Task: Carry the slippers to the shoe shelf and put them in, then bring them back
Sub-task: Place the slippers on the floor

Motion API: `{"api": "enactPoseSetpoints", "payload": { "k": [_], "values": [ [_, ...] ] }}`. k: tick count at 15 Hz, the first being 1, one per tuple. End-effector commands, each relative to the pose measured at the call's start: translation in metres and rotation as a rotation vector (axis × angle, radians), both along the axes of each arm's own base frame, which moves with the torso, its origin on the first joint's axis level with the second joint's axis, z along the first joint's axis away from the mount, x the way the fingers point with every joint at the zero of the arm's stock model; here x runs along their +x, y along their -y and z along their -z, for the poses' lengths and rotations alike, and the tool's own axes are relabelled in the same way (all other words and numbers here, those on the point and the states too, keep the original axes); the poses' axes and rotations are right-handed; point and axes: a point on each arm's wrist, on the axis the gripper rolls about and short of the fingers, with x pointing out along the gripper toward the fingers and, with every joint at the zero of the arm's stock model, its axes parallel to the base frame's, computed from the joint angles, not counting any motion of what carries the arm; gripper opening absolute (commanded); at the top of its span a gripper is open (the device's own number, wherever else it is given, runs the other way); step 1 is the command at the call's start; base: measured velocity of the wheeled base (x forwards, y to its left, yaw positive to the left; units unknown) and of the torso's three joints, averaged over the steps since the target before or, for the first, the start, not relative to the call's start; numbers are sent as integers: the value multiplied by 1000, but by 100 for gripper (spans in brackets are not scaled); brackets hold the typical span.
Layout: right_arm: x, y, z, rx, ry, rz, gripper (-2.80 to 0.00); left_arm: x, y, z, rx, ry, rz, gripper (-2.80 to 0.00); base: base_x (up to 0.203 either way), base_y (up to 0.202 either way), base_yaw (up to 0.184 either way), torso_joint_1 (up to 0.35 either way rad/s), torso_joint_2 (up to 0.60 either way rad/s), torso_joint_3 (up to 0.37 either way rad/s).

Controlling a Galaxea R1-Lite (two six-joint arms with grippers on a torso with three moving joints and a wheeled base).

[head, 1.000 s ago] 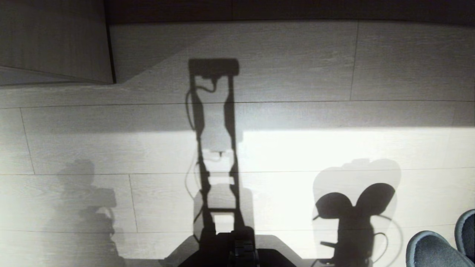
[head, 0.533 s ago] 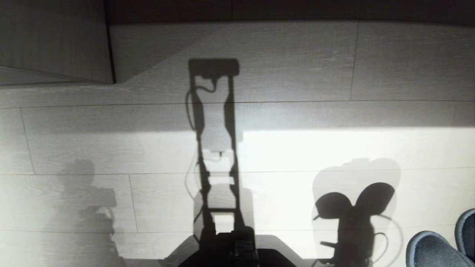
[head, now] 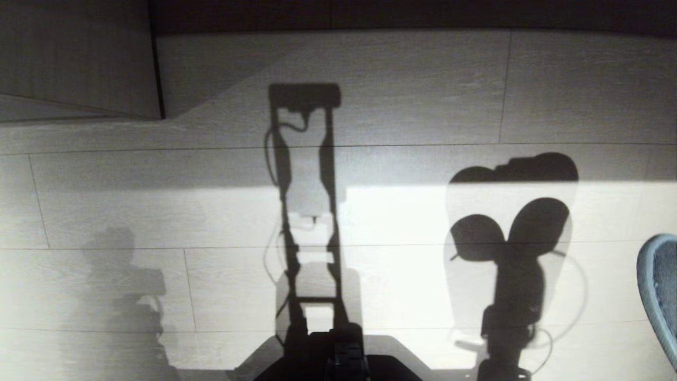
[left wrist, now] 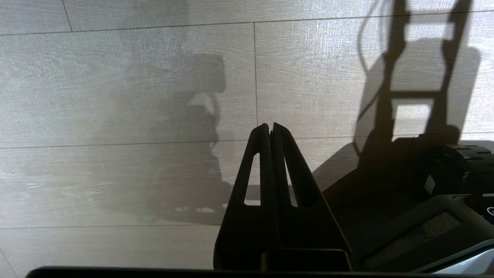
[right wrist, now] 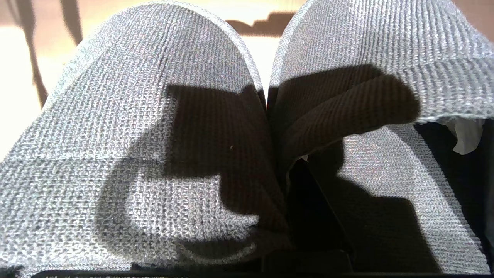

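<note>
While their knitted uppers fill the right wrist view, the slippers (right wrist: 154,135) hang pinched together in the right gripper (right wrist: 287,181); one toe shows at the head view's right edge. At lower centre of the left wrist view, the left gripper (left wrist: 270,129) hovers, fingers pressed together, over the pale plank floor (head: 158,211).

Grey knit slippers (right wrist: 154,127) (pale wood-grain floor (head: 423,79))

One slipper edge (head: 660,296) at right, over pale shadow-crossed plank floor (head: 423,95).
</note>
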Motion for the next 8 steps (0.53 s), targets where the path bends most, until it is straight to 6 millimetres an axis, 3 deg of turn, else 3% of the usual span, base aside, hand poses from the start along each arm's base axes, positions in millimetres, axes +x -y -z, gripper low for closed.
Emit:
{"api": "enactPoseSetpoints", "payload": {
  "k": [1,4,8],
  "values": [
    [56,-1,-26,-1,-105,5,-280,0,0,0,0,1,0,-280,0,0,0,0,0,0],
    [86,1,-52,0,14,30,-280,0,0,0,0,1,0,-280,0,0,0,0,0,0],
    [177,11,-51,-12,42,89,-280,0,0,0,0,1,0,-280,0,0,0,0,0,0]
  ]
}}
